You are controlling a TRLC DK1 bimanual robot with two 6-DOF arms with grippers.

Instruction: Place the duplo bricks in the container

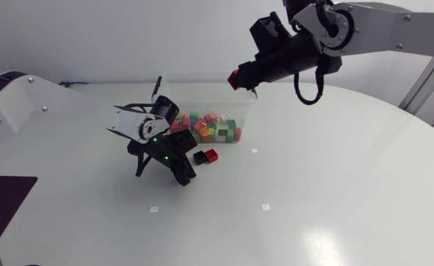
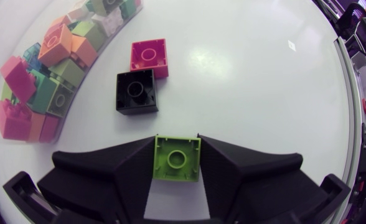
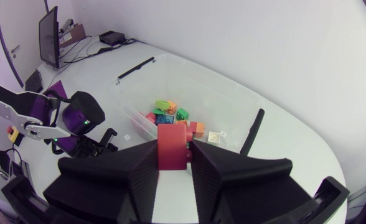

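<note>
My left gripper (image 2: 177, 139) is down at the table, shut on a lime green duplo brick (image 2: 177, 163) held between its fingers. Just ahead of it lie a black brick (image 2: 136, 91) and a pinkish-red brick (image 2: 150, 57). In the head view this gripper (image 1: 184, 178) stands in front of the clear container (image 1: 240, 111), which holds several coloured bricks; the black brick (image 1: 200, 157) and red brick (image 1: 212, 154) lie beside it. My right gripper (image 1: 240, 75) hovers over the container's right rim, shut on a red brick (image 3: 172, 142). The container (image 3: 139, 93) lies below it.
The container's wall (image 2: 77, 68) stands close beside the left gripper, with bricks piled behind it. The white round table (image 1: 335, 185) stretches wide to the right and front, with small square marks on it.
</note>
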